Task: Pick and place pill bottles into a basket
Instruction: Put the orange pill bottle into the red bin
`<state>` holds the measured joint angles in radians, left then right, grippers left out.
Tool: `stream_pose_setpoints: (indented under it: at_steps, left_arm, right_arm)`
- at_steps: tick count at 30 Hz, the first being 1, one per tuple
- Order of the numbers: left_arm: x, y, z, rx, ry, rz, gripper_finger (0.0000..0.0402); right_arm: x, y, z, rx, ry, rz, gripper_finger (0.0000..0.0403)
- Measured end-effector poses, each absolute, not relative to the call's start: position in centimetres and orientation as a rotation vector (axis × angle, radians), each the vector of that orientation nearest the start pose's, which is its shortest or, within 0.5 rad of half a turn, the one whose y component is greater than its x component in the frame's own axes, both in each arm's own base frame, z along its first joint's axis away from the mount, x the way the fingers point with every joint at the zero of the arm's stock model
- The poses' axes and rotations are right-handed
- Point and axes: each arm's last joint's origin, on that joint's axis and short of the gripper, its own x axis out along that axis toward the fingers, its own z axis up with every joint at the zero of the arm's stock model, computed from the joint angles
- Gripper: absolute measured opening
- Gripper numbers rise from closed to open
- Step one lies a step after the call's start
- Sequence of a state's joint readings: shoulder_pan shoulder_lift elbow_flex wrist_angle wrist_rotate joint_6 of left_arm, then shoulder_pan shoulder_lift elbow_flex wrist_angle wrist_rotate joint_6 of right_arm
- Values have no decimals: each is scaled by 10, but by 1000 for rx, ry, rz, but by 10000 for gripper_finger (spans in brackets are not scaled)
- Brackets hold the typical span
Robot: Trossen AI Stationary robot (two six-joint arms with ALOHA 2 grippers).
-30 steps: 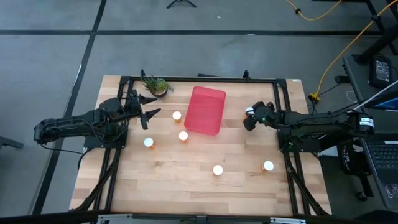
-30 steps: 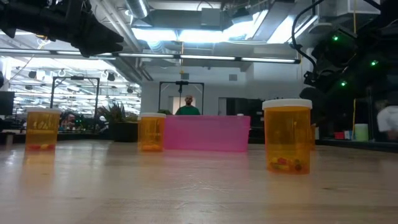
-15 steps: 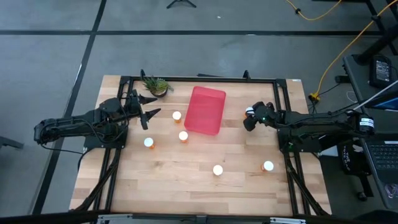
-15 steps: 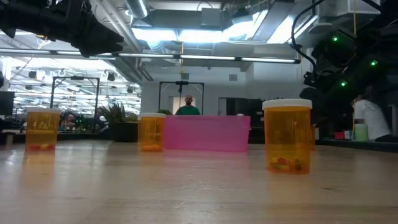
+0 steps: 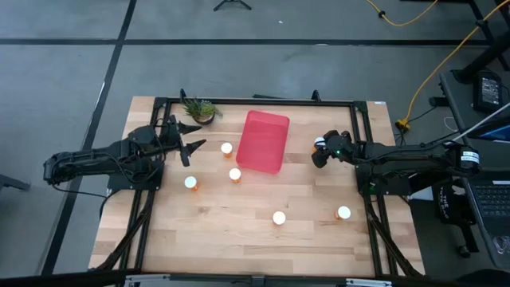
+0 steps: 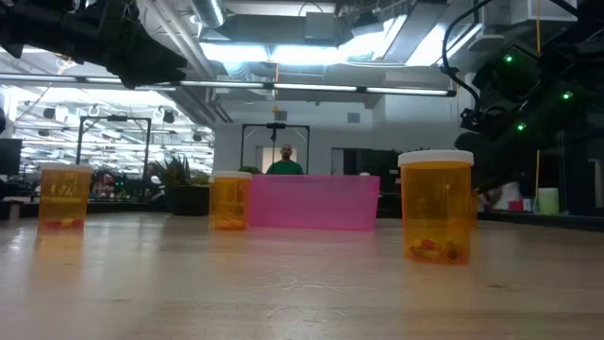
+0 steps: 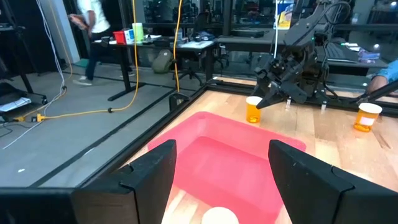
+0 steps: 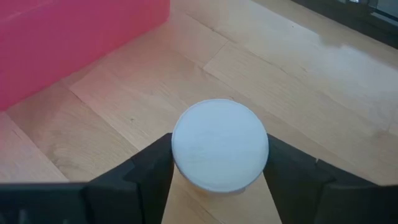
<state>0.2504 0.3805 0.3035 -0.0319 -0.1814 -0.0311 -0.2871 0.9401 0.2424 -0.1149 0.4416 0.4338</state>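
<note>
The red basket (image 5: pixel 264 141) lies flat at the table's far middle. Five orange pill bottles stand upright on their bases apart from the grippers: two left of the basket (image 5: pixel 226 148) (image 5: pixel 235 174), one farther left (image 5: pixel 191 182), two near the front (image 5: pixel 279 218) (image 5: pixel 343 213). My right gripper (image 5: pixel 319 151) is just right of the basket, shut on a sixth pill bottle (image 8: pixel 219 152). My left gripper (image 5: pixel 195 136) is open and holds nothing, left of the basket. A white cap (image 7: pixel 219 216) shows just ahead of its fingers. My right gripper pinches the bottle's round white cap (image 8: pixel 186 155) between its two fingers (image 8: pixel 149 171), one on each side. The fingers slant down at it from the table's right. The bottle (image 7: pixel 253 109) stands upright with its base on the table.
A small green potted plant (image 5: pixel 199 110) stands at the far left corner. A black frame (image 5: pixel 255 101) runs along the table's far edge and sides. Bare wood lies at the table's near middle (image 5: pixel 239 231). People show far off in the room behind (image 6: pixel 286 161) (image 7: pixel 93 31).
</note>
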Motion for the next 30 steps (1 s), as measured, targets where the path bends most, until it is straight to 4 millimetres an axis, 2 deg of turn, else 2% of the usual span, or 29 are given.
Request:
stream_pose_setpoints:
  at_steps: [5,11,14,21,30]
  left_arm:
    - [114,35,232,-22,105,433,251]
    - [114,35,232,-8,108,439,251]
    - [114,35,232,-8,108,439,251]
    - [114,35,232,-8,107,439,251]
    - [114,35,232,-8,107,439,251]
  right_arm:
    - [149,-57,141,312,633,-840,213]
    - [161,-59,164,285,599,-784,219]
    - [168,-60,180,275,585,-736,221]
    - [174,-59,219,280,675,-701,216]
    - [184,-43,275,188,605,-572,217]
